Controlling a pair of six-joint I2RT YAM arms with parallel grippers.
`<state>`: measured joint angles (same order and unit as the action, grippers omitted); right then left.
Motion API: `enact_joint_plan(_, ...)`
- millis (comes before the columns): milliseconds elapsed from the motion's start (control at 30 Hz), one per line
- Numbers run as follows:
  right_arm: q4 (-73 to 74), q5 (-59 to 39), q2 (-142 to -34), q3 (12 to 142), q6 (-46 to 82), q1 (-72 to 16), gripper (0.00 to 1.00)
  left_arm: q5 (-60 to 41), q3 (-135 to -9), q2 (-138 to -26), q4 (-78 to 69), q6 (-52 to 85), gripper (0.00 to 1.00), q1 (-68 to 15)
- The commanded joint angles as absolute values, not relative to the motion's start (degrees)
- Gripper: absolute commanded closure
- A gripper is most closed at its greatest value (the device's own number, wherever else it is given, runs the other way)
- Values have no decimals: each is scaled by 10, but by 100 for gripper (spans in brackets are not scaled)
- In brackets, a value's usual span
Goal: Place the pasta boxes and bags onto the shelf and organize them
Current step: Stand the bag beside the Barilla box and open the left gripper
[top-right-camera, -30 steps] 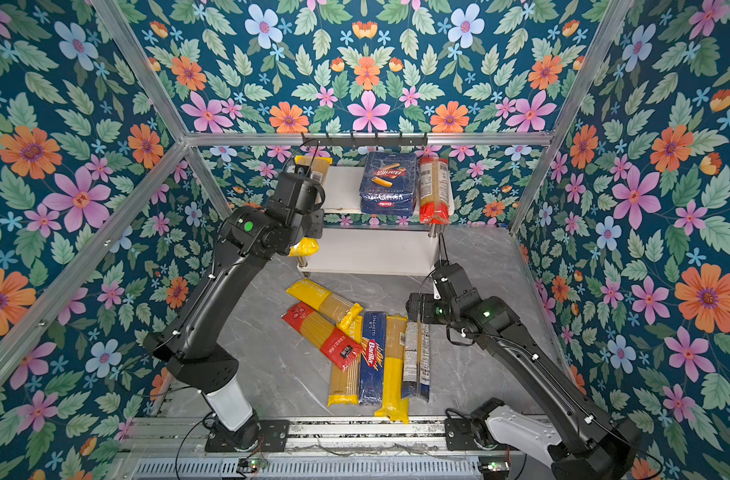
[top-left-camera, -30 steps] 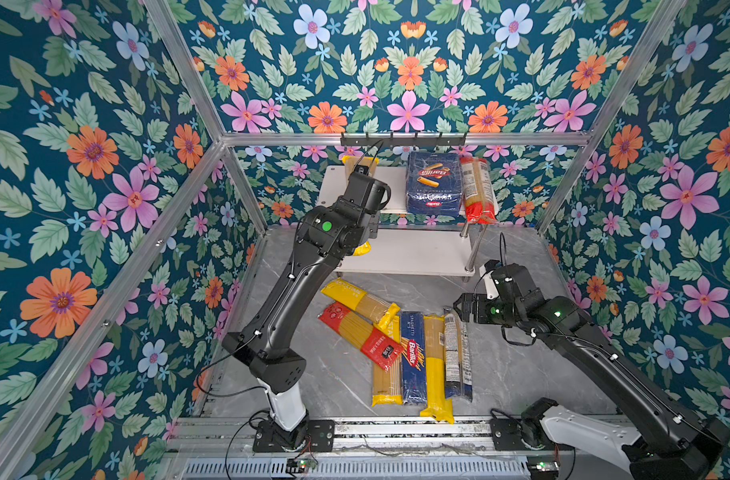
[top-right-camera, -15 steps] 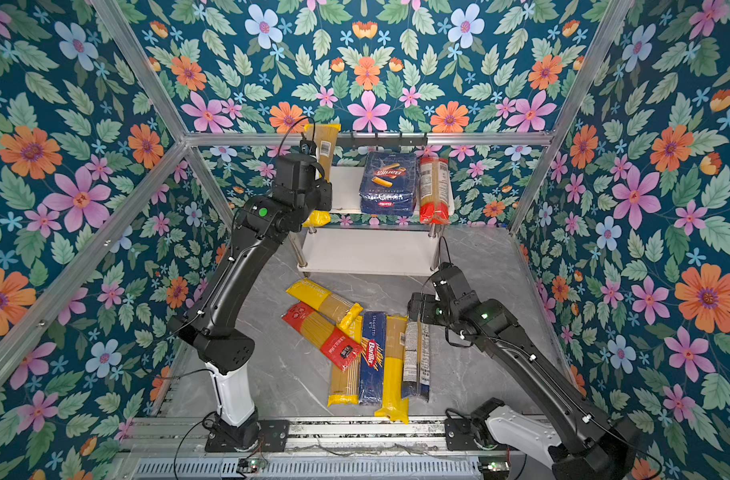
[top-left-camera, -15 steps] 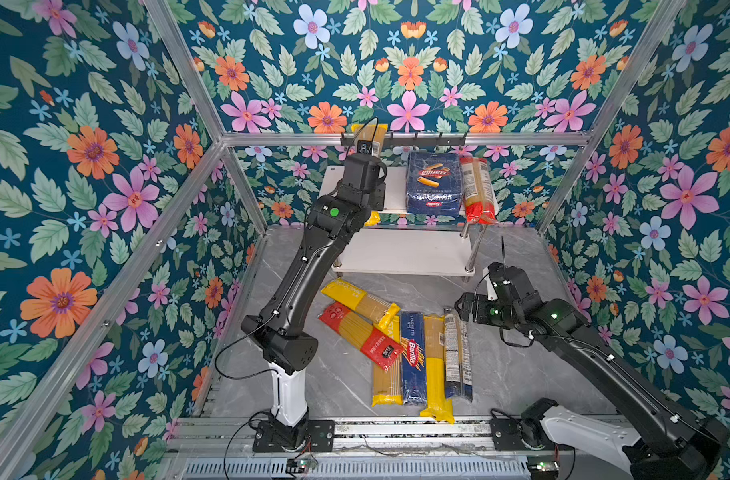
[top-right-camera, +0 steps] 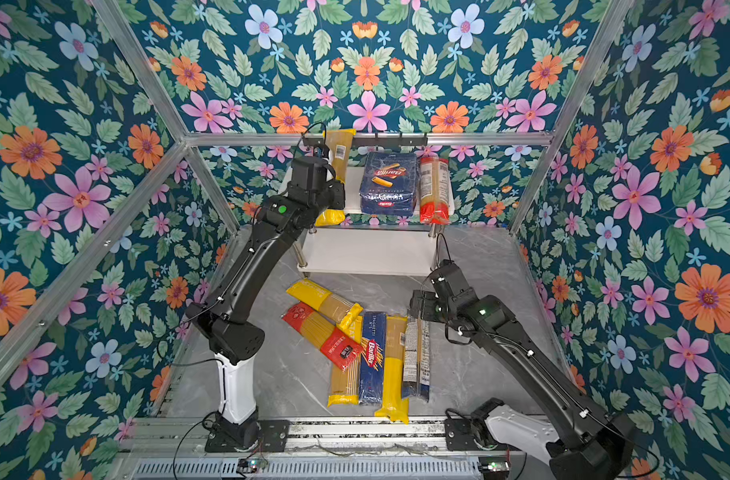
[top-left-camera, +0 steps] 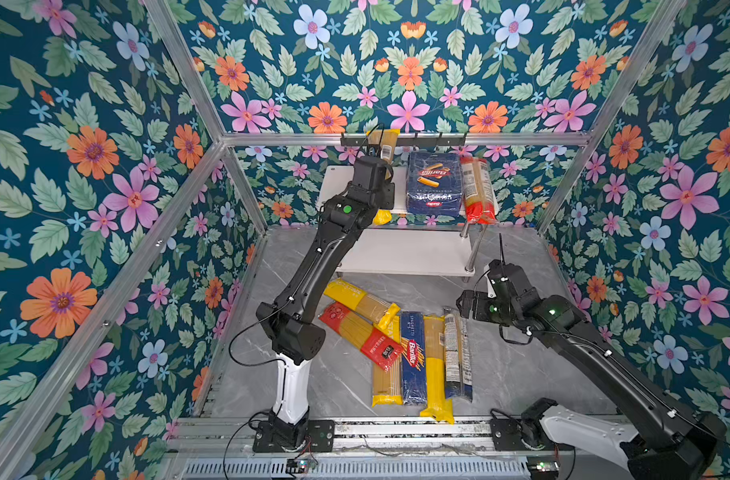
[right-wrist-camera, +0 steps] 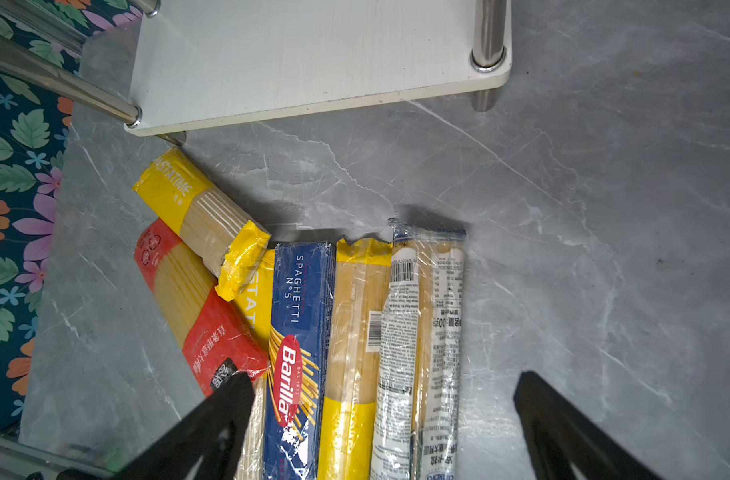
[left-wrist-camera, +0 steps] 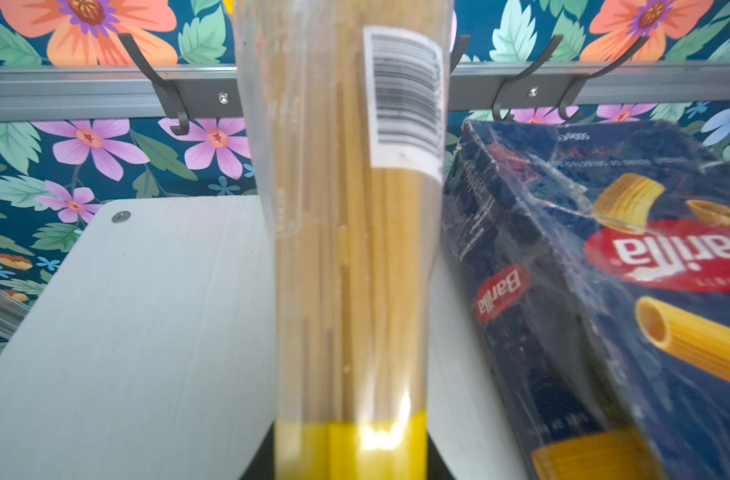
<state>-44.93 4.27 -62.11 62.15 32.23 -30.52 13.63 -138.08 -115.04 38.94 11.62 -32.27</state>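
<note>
left tool [left-wrist-camera: 350, 467] pinching yellow-ended spaghetti bag [left-wrist-camera: 351, 249], which runs ahead of it over the shelf [left-wrist-camera: 147, 311] top board, rigatoni pack [left-wrist-camera: 604, 291] just beside | right tool [right-wrist-camera: 382, 380] spread wide above dark-ended spaghetti bag [right-wrist-camera: 301, 332] on desk [right-wrist-camera: 562, 249]

Nine pasta packs: one rigatoni pack [top-left-camera: 434, 183], one spaghetti box [top-left-camera: 412, 357] and seven spaghetti bags. Four bags have yellow ends: the shelf yellow bag [top-left-camera: 386, 143] at the shelf [top-left-camera: 400, 249], and before the shelf the slanted yellow bag [top-left-camera: 361, 301], the half-covered yellow bag [top-left-camera: 386, 382] and the straight yellow bag [top-left-camera: 434, 365]. Two have red ends: the shelf red bag [top-left-camera: 475, 191] and the counter red bag [top-left-camera: 361, 338]. One is the dark-ended bag [top-left-camera: 457, 353]. Three packs are at the shelf's top board [top-left-camera: 332, 183], six on the counter [top-left-camera: 521, 374] before it. One shelf, two boards; two arms, left arm [top-left-camera: 313, 266] and right arm [top-left-camera: 596, 353].
</note>
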Motion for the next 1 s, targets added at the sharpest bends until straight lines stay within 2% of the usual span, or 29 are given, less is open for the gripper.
enact_joint_plan(0, -456, 58, -617, 622, 316, -305, 1, 122, -1385, -1154, 305, 128, 100, -320)
enact_joint_plan(233, -456, 63, -622, 621, 314, -305, 1, 111, -1385, -1162, 296, 138, 100, -316)
enact_joint_plan(300, -455, 64, -625, 622, 313, -305, 1, 111, -1386, -1163, 296, 138, 90, -315)
enact_joint_plan(400, -453, 64, -630, 623, 312, -306, 1, 110, -1381, -1161, 296, 137, 64, -315)
enact_joint_plan(533, -453, 67, -637, 626, 309, -304, 1, 102, -1361, -1154, 281, 134, 42, -314)
enact_joint_plan(600, -454, 67, -638, 627, 309, -304, 1, 99, -1355, -1152, 276, 135, 36, -314)
enact_joint_plan(967, -468, 76, -633, 634, 310, -301, 1, 75, -1326, -1123, 252, 141, 27, -314)
